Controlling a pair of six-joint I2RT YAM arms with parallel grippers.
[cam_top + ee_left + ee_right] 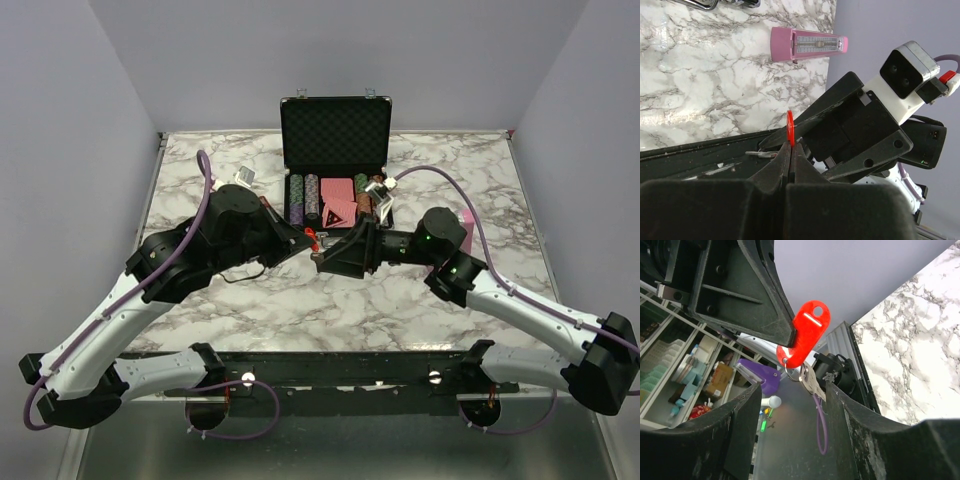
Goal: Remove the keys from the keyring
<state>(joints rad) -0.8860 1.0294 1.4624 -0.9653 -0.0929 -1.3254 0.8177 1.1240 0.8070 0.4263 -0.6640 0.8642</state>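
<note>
The red oval keyring (805,332) hangs in the air, pinched at the middle of one long edge by my left gripper (790,145), which is shut on it; it shows edge-on in the left wrist view (789,124). Small silvery keys (810,382) dangle from a thin metal loop at its lower end. My right gripper (792,390) is open, with the keys between its fingers, close to the right finger (850,405); I cannot tell if they touch. From above, both grippers (305,238) (322,258) meet just in front of the case, with the red keyring (311,236) between them.
An open black case (335,130) with poker chips and pink cards stands at the back centre, right behind the grippers. A pink box (807,44) lies on the marble table (300,310) to the right, beside the right arm.
</note>
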